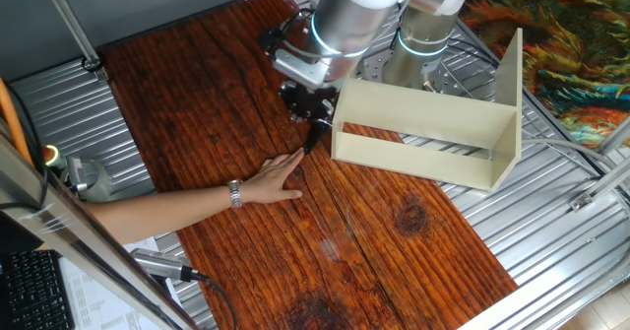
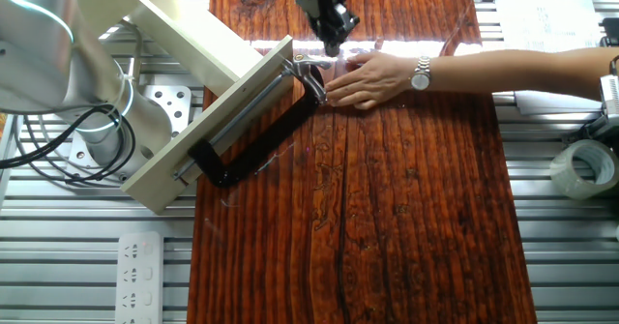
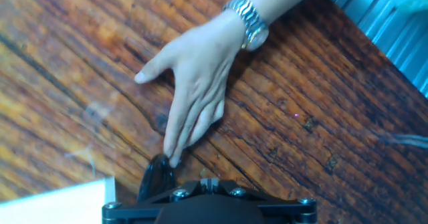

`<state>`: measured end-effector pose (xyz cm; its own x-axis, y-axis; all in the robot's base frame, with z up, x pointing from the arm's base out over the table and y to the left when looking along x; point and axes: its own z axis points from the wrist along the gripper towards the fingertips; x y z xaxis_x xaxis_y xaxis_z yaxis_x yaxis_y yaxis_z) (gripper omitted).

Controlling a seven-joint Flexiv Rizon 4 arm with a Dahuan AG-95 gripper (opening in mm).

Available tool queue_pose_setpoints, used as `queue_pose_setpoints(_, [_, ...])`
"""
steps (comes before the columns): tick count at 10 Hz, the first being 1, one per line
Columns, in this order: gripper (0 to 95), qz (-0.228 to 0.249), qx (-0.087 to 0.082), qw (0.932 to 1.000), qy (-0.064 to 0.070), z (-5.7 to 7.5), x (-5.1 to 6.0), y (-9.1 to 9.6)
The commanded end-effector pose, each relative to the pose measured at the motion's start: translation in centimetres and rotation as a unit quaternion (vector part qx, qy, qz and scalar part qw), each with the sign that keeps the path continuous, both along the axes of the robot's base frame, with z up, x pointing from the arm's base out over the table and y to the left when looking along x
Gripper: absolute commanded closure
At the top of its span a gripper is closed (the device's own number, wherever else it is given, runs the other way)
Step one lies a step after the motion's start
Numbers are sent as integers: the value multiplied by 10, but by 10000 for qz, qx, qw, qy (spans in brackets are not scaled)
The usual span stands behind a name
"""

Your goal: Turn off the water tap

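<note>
Tool [image 2: 332, 42] above water tap [image 2: 308, 70], jaws closed

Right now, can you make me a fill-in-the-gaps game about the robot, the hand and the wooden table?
1. The person's bare hand lies flat on the reddish-brown ____ tabletop.
2. On the wrist beside that hand sits a silvery metal ____.
3. The long black object sits against a ____-coloured board stand.
4. The robot's dark gripper hangs ____ the small silvery metal tap.

Missing words: wooden; watch; cream; above
</note>
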<state>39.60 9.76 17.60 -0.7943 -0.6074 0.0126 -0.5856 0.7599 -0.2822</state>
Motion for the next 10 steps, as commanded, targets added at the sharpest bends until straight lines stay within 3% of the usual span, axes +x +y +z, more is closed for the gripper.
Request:
queue_pose_setpoints(1, [950,144,12,9999,-84,2,-11,-4])
queue_pose_setpoints(3, [950,170,121,9997,-82,0,-7,1])
queue_pose_setpoints(4, [950,93,96,9999,-19,-1,-6,2])
queue_pose_setpoints(6, [950,172,103,9998,15,3,-11,5])
queue_pose_setpoints(8, [950,171,531,9984,23,6,-10,7])
queue_pose_setpoints(10, [950,183,661,9976,-3,8,-12,9])
